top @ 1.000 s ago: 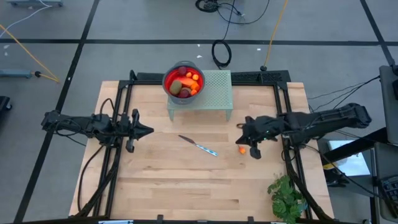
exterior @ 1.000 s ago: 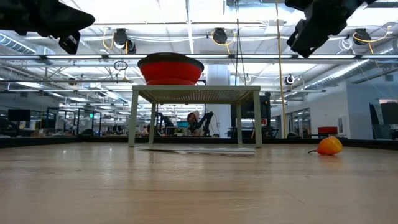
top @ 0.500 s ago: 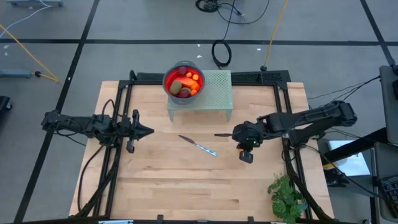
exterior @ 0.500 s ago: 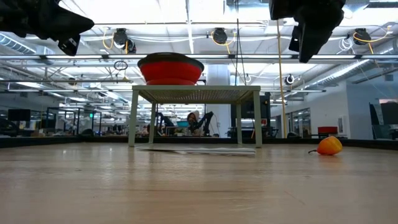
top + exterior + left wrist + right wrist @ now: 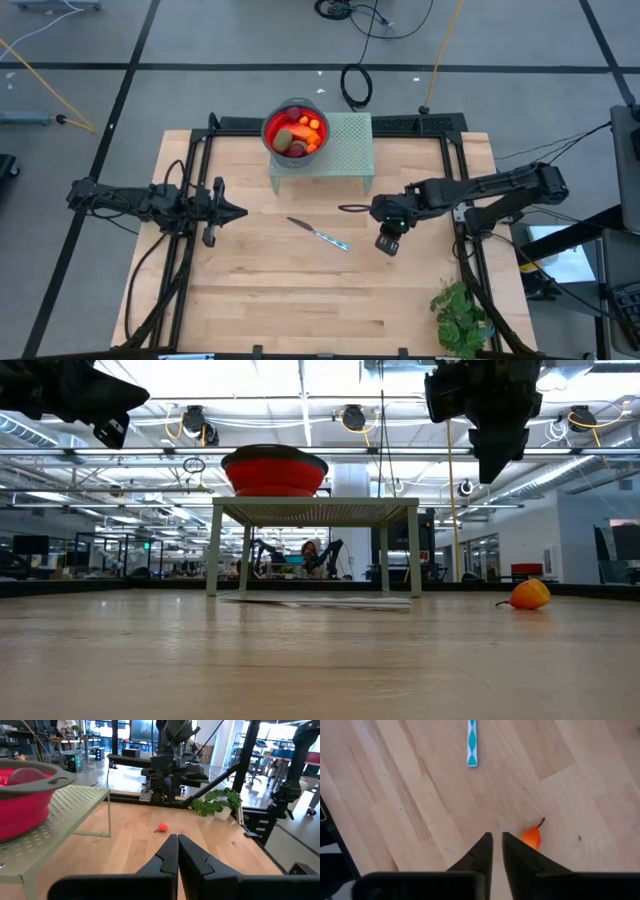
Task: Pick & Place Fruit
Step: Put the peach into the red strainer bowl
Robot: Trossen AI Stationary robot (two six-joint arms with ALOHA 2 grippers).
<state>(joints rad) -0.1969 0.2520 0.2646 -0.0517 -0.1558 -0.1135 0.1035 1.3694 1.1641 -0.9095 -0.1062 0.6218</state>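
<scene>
One small orange fruit (image 5: pixel 531 838) with a dark stem lies on the wooden table right of centre (image 5: pixel 530 594) (image 5: pixel 162 827). In the high view my right arm hides it. More fruit fills the red bowl (image 5: pixel 291 130) on the green stand (image 5: pixel 345 145). My right gripper (image 5: pixel 348 209) (image 5: pixel 497 839) hangs above the table, slanting down toward the left, its fingers a narrow gap apart. The orange fruit lies below and just beside them, untouched. My left gripper (image 5: pixel 243 211) (image 5: pixel 177 840) waits level at the table's left, shut and empty.
A thin silver knife (image 5: pixel 320 235) with a teal-and-white handle (image 5: pixel 472 742) lies mid-table, left of the right gripper. A green plant (image 5: pixel 460 320) stands at the near right corner. Black frame rails (image 5: pixel 190 240) run along both sides.
My right gripper has moved toward the table's left and tipped from a slant to pointing steeply down, over the orange fruit. Its fingers, a single line half a second ago, now show a slight gap. The fruit has not moved.
</scene>
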